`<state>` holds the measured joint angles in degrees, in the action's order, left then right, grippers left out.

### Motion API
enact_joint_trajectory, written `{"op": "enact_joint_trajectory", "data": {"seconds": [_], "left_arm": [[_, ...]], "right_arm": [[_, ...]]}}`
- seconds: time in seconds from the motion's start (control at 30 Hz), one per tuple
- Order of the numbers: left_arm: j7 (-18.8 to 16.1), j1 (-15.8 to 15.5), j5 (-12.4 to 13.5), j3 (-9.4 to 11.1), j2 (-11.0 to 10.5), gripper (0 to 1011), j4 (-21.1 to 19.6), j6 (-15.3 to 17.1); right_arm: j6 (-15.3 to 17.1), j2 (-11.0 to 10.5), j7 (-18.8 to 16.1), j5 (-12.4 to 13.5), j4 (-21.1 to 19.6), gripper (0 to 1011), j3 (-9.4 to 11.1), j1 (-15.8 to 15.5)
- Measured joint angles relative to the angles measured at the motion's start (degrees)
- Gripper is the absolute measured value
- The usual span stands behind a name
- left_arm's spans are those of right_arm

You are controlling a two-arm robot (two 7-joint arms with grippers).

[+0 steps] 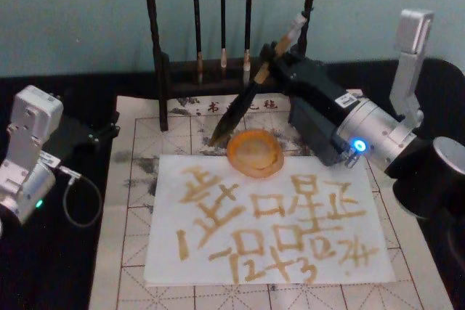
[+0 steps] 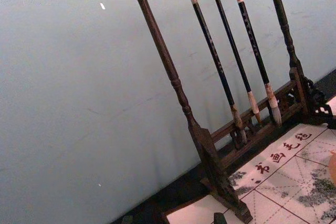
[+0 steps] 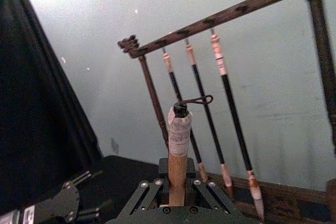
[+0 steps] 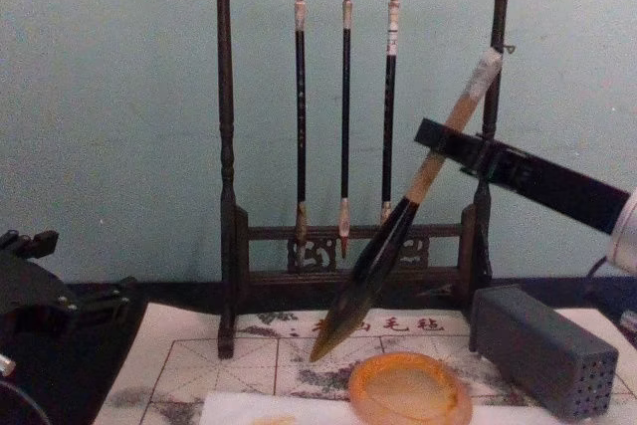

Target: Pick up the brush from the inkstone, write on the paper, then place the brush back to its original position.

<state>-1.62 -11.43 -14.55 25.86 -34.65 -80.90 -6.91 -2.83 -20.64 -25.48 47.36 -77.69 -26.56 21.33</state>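
Observation:
My right gripper (image 1: 280, 54) is shut on the tan handle of the brush (image 1: 238, 110), holding it tilted in the air. Its dark tuft points down and to the left, ending just behind the left rim of the orange inkstone (image 1: 254, 154). From the chest, the brush (image 4: 393, 236) slants across the rack, its tip a little above the mat beside the inkstone (image 4: 409, 391). The right wrist view looks up the handle of the brush (image 3: 178, 156), clamped between the fingers (image 3: 143, 191). The white paper (image 1: 276, 252) bears several yellowish characters. My left arm (image 1: 27, 156) is parked far left.
A dark wooden rack (image 4: 227, 166) with three thin black brushes (image 4: 345, 116) stands behind the inkstone. A grey dotted block (image 4: 542, 347) sits at the right. The red-grid mat (image 1: 138, 179) lies under the paper. A loose cable (image 1: 80, 197) curls by the left arm.

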Motion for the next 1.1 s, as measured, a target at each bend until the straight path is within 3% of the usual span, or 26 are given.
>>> {"op": "enact_joint_trajectory", "data": {"seconds": [1.1], "left_arm": [[0.0,0.0,0.0,0.0,0.0,1001,0.0,0.0]], "right_arm": [[-8.9,7.1,-2.8,-10.7,6.9,185,-1.0,-0.3]]}}
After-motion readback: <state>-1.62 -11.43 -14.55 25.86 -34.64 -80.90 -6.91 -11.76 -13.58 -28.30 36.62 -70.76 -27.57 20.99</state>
